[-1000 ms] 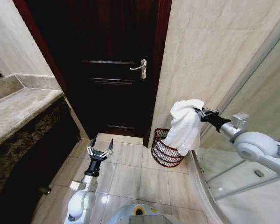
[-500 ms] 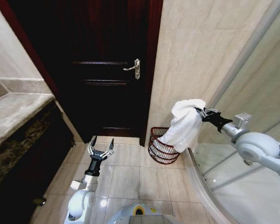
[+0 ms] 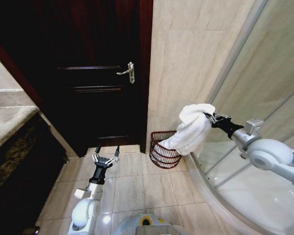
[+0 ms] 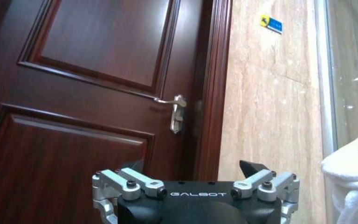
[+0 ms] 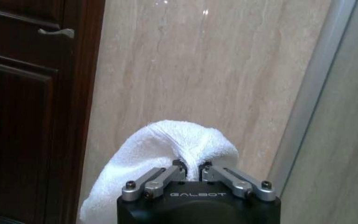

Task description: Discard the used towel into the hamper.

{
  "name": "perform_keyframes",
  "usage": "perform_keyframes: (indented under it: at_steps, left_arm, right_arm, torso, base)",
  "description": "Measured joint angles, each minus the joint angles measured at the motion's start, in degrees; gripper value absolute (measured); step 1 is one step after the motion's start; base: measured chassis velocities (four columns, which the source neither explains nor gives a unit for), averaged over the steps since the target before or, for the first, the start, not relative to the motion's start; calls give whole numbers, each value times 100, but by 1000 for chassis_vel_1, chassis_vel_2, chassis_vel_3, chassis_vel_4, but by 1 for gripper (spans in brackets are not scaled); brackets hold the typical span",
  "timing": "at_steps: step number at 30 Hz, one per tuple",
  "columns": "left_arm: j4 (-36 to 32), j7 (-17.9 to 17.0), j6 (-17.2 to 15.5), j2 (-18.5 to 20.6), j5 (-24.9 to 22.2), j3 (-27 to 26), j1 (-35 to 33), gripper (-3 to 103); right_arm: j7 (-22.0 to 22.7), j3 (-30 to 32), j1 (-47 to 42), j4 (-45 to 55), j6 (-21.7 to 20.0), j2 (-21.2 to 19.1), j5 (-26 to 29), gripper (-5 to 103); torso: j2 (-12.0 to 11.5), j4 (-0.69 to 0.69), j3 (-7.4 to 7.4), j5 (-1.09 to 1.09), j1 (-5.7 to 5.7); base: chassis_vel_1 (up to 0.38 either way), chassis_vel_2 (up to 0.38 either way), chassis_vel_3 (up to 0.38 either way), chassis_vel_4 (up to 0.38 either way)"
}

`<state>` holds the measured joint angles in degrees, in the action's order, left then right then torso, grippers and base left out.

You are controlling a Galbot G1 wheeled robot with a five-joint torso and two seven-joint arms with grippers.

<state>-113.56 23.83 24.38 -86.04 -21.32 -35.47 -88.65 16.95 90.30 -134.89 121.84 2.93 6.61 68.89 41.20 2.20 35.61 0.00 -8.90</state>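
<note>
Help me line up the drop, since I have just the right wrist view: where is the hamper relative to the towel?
Observer: The head view shows the hamper on the floor against the wall, lower than the towel that the right hand holds up.
Operator: Is the towel over it?
Observer: Its hanging end overlaps the hamper's rim in that view. I cannot tell the depth between them.
Operator: And the left hand?
Observer: The left hand is open, well above the floor tiles, pointing toward the door and apart from the hamper.
</note>
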Motion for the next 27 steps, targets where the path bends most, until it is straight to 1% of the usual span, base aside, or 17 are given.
perform_keyframes:
  at_steps: [11, 19, 24, 25, 27]
  left_arm:
    - [9, 0, 41, -6, -25, 12, -7, 100]
    - [8, 10, 60, -12, -25, 16, -22, 100]
    - [7, 11, 63, -8, -25, 16, -27, 100]
    - [7, 10, 63, -5, -19, 16, -31, 100]
    - [7, -13, 61, -5, 3, 16, -34, 100]
  right_arm:
    - [0, -66, 18, 40, 1, 45, -36, 10]
    - [2, -76, 28, 45, 1, 100, -45, 10]
    - [21, -82, 64, 30, -26, 189, -45, 10]
    - [56, -83, 73, 31, -56, 229, -44, 10]
    - [77, -91, 85, 36, -94, 294, -64, 10]
  torso:
    - [0, 1, 0, 0, 0]
    - [0, 1, 0, -2, 0]
    - [0, 3, 0, 0, 0]
    - [0, 1, 0, -3, 0]
    - [0, 1, 0, 1, 0]
  base:
    - [56, 51, -57, -60]
    - [121, 135, -126, -132]
    - [94, 127, -88, -85]
    - [52, 82, -61, -60]
    - [26, 24, -19, -30]
